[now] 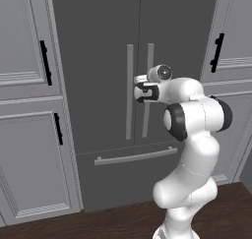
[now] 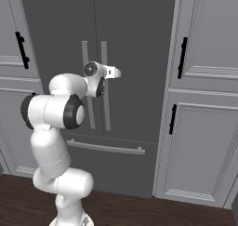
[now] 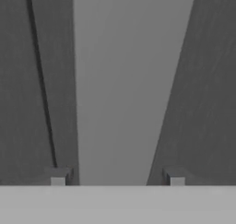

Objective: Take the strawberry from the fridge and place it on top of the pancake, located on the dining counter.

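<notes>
The dark grey fridge (image 1: 98,61) stands shut, its two long light grey bar handles side by side at the door seam. My gripper (image 3: 117,178) is open, right up against the doors at handle height. In the hand view one bar handle (image 3: 124,80) runs up between the two fingertips (image 3: 57,177), and the door seam lies just beside it. The base views show the hand (image 1: 146,91) (image 2: 100,83) level with the upper part of the handles (image 2: 104,81). The strawberry is hidden behind the shut doors. The pancake and the dining counter are out of view.
Grey panelled cabinets (image 1: 24,134) (image 2: 204,127) with short black handles flank the fridge on both sides. The bottom drawer's horizontal bar (image 1: 135,156) lies below the doors. Dark wood floor (image 2: 139,211) runs in front.
</notes>
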Tool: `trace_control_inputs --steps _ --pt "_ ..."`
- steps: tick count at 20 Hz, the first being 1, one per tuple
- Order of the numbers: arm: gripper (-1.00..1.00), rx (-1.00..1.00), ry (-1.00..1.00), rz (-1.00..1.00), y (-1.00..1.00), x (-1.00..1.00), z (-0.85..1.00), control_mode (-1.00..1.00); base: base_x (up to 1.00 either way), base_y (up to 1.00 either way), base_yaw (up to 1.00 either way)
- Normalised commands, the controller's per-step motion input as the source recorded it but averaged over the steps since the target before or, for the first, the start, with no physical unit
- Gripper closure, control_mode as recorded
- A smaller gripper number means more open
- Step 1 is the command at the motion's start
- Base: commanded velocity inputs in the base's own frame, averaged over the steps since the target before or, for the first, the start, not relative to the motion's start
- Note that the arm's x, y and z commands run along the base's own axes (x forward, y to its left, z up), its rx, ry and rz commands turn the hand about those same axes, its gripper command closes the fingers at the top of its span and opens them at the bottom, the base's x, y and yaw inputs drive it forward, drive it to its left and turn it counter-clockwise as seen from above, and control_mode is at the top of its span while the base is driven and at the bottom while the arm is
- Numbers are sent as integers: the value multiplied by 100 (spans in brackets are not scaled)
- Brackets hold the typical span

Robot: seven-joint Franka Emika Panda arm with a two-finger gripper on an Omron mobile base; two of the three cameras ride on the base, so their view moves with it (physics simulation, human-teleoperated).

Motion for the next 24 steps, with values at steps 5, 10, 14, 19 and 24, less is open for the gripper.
trace_control_inputs --steps 5,10,14,19,24 --pt "100 2 11 -2 -25 -29 0 -100 0 0 0" --pt "100 7 8 -1 -82 -100 0 -100 0 0 0" --pt "100 10 2 -1 -98 -100 0 -100 0 0 0" --pt "100 14 4 -3 -100 -100 0 -100 0 0 0" --pt "100 15 19 -8 -100 -99 0 -100 0 0 0"
